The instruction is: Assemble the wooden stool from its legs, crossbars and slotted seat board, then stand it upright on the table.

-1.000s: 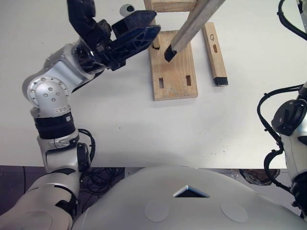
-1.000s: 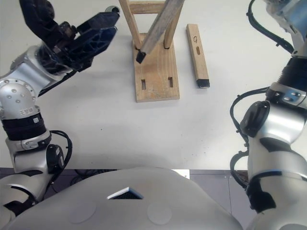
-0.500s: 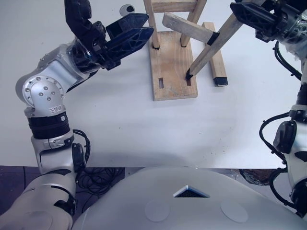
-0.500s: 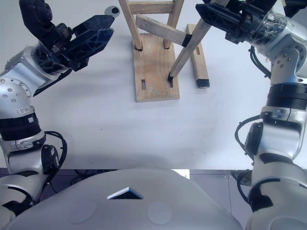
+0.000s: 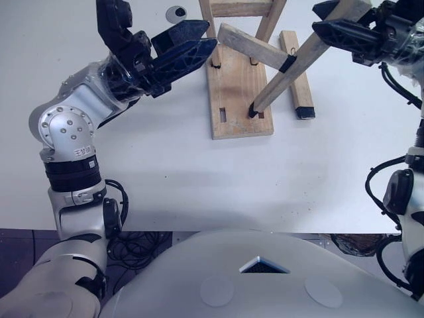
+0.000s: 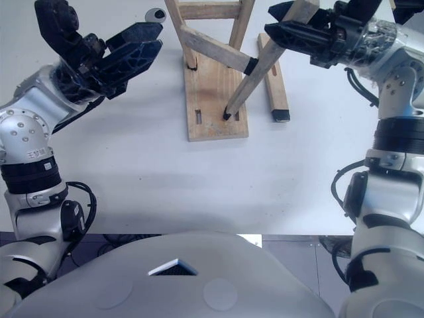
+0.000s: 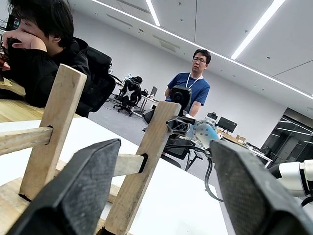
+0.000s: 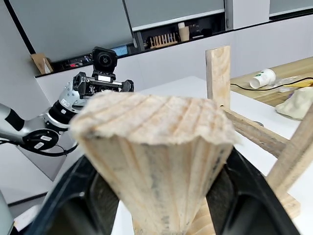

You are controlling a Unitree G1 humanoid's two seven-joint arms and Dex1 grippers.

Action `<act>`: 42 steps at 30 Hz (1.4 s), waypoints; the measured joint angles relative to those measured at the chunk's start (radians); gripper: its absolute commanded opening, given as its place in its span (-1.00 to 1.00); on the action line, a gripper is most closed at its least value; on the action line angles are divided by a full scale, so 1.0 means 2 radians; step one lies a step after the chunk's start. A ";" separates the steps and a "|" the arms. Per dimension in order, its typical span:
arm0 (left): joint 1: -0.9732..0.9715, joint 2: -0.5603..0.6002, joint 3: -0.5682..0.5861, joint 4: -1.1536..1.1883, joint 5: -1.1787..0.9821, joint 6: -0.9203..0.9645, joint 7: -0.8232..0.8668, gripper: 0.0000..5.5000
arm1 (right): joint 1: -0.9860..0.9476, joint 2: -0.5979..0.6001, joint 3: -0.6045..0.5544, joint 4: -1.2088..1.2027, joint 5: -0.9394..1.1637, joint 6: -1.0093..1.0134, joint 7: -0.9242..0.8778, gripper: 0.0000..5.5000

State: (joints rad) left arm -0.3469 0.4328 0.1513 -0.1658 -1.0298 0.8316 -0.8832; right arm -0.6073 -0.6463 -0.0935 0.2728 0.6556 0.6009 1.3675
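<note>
The slotted seat board [image 5: 237,99] lies flat on the white table. Two legs stand in its far slots, joined by a crossbar [image 5: 233,8]. My right gripper [image 5: 344,28] is shut on a third leg [image 5: 281,74] that slants down, its black-tipped foot on the board beside the near right slot. A crossbar [image 5: 248,45] sticks out from that leg toward the standing pair. In the right wrist view the leg's cut end [image 8: 156,147] sits between the fingers. My left gripper [image 5: 159,30] hangs open just left of the standing legs, holding nothing.
A loose leg [image 5: 296,73] lies on the table right of the board, under the held leg. A small round disc [image 5: 176,11] sits at the far edge near my left gripper. The near half of the table is bare white surface.
The held leg swung from over the board's middle to its right side, then its foot slid slightly left off the near right slot. My left gripper barely moved.
</note>
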 measured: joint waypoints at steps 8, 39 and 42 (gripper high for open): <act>0.007 -0.001 0.000 0.000 0.000 -0.005 0.000 0.21 | -0.006 -0.021 0.009 -0.004 -0.011 0.000 0.017 -0.25; 0.011 -0.021 0.025 0.004 -0.007 -0.005 0.038 0.21 | -0.096 -0.038 0.123 0.089 -0.100 -0.136 0.121 -0.25; 0.011 -0.024 0.025 0.004 -0.007 -0.006 0.041 0.21 | -0.106 -0.038 0.133 0.095 -0.113 -0.149 0.122 -0.25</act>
State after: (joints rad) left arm -0.3256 0.3846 0.2004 -0.1570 -1.0434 0.8203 -0.8012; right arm -0.8188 -0.7231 0.1726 0.4637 0.4297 0.3028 1.6109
